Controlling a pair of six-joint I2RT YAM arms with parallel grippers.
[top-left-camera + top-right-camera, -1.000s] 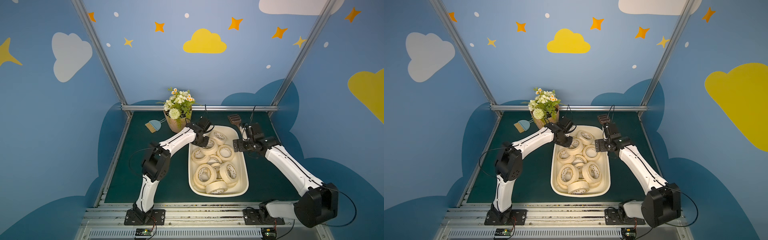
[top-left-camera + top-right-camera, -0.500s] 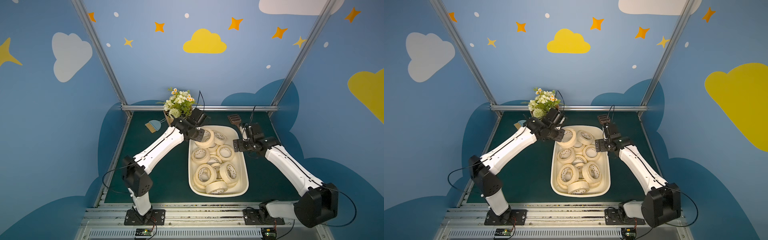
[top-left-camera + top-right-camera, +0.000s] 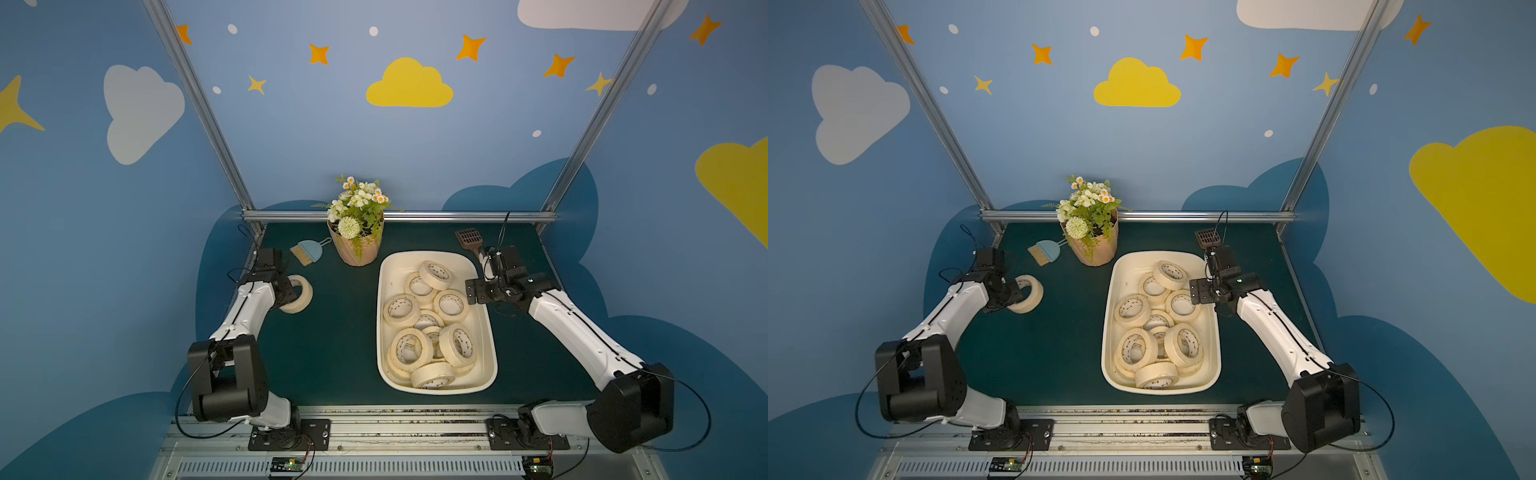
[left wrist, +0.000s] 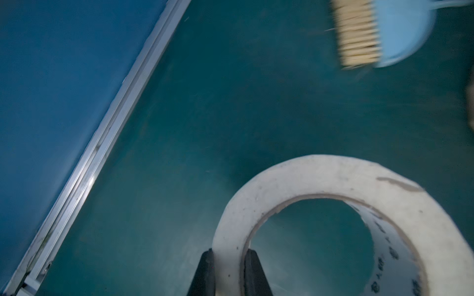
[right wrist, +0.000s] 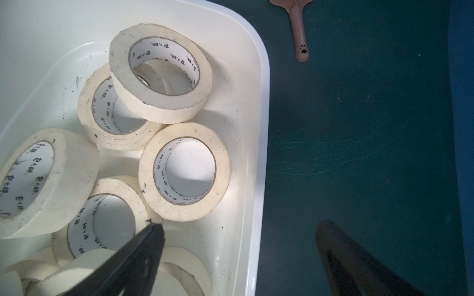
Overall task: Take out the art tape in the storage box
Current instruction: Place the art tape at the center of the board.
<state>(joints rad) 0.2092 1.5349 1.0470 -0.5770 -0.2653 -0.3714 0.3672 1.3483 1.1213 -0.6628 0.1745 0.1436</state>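
Beside the brush (image 3: 306, 252), left gripper (image 4: 229, 254) angled down, pinching tape roll (image 4: 307, 176)

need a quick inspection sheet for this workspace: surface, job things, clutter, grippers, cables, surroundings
surface: dark green mat, faint scuff marks in the right wrist view
job's things: storage box holds a heap of art tape rolls; one roll is outside it near the table's left edge, tilted; cannot tell if it touches the mat
clutter: flowerpot, blue dustpan brush, brown slotted scoop, all behind the box
grippers: left gripper shut on the roll's wall; right gripper open, straddling the box rim, holding nothing
cables: black cables loop off both arms
surroundings: blue walls with clouds and stars, metal frame posts
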